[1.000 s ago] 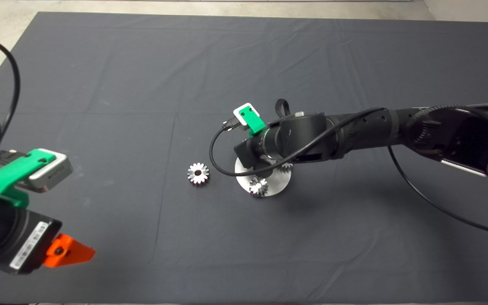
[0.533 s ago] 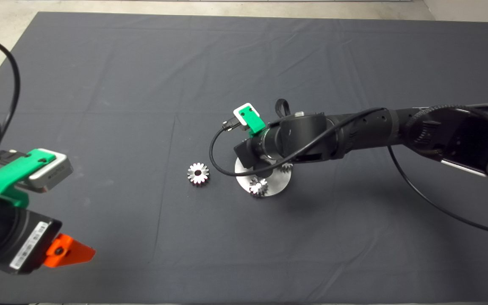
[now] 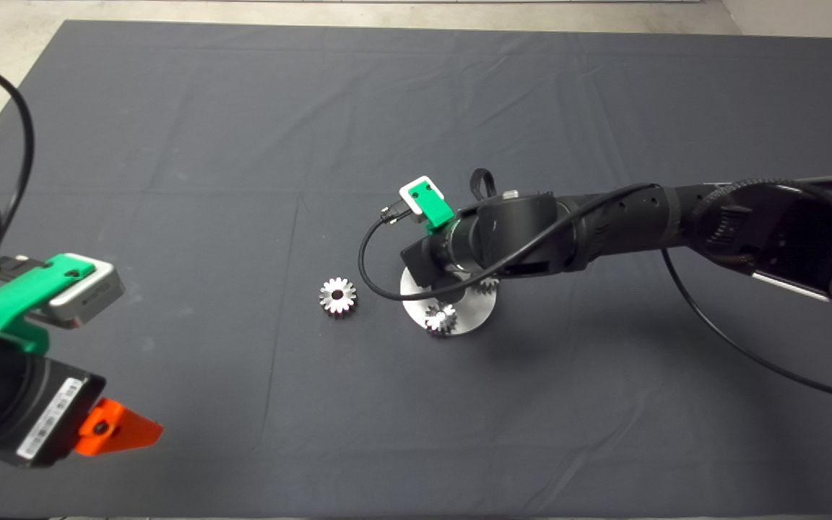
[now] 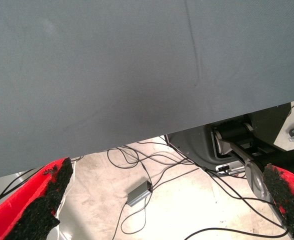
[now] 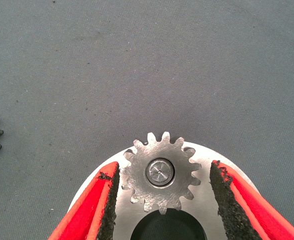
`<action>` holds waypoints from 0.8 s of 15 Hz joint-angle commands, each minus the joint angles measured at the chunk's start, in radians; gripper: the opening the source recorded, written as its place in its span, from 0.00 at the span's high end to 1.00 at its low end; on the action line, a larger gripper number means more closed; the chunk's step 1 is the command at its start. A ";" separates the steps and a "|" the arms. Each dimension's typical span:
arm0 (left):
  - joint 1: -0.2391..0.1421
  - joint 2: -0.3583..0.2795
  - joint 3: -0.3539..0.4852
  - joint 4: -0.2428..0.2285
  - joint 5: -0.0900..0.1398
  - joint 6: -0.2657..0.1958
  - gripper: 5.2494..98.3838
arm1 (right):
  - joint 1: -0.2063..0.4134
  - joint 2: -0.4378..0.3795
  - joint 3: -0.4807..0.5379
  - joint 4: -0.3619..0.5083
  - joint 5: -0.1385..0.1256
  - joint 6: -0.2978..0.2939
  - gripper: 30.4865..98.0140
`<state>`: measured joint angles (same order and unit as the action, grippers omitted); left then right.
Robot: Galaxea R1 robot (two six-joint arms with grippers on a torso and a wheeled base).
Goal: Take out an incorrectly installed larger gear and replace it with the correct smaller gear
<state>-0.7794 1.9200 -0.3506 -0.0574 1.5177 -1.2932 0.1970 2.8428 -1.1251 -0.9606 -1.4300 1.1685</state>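
Non-task items I log | dark mat (image 3: 170, 144): creased, covers table | round metal plate (image 3: 474, 318): near mat centre | floor past mat edge: loose cables (image 4: 152, 165), small grey box (image 4: 138, 193) among them

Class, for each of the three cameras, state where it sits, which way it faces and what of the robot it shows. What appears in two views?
Head: above, looking down at the mat; the right arm reaches over the round plate, and the left end effector is parked lower left.
Left wrist: on the parked arm, facing past the mat's edge to the floor; its open fingers show.
Right wrist: looks down on a small gear pegged on the plate; the right end effector is open around it.
Shared: the plate, in the head and right wrist views.
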 commanded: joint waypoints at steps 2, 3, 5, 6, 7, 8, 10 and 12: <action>-0.012 0.000 0.015 -0.021 0.003 0.000 0.01 | 0.133 -0.013 0.236 0.007 -0.147 0.050 0.69; -0.012 0.000 0.015 -0.021 0.003 0.001 0.01 | 0.174 -0.040 0.295 0.051 -0.164 0.109 0.68; -0.012 0.000 0.026 -0.021 -0.003 0.000 0.01 | 0.311 -0.158 0.427 0.235 -0.161 0.182 0.66; -0.012 -0.002 0.022 -0.021 -0.015 0.000 0.01 | 0.374 -0.213 0.474 0.318 -0.159 0.208 0.62; -0.012 -0.002 0.021 -0.021 -0.019 0.002 0.01 | 0.442 -0.288 0.517 0.419 -0.159 0.247 0.60; -0.012 0.009 0.029 -0.021 -0.033 0.003 0.01 | 0.486 -0.357 0.552 0.519 -0.159 0.252 0.60; -0.014 0.018 0.018 -0.021 -0.098 0.020 0.01 | 0.535 -0.476 0.617 0.743 -0.159 0.260 0.52; -0.014 0.017 0.024 -0.021 -0.109 0.022 0.01 | 0.535 -0.528 0.717 0.837 -0.159 0.273 0.50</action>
<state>-0.7794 1.9334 -0.3381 -0.0600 1.4298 -1.2811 0.5799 2.5276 -0.6510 -0.4712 -1.5347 1.3623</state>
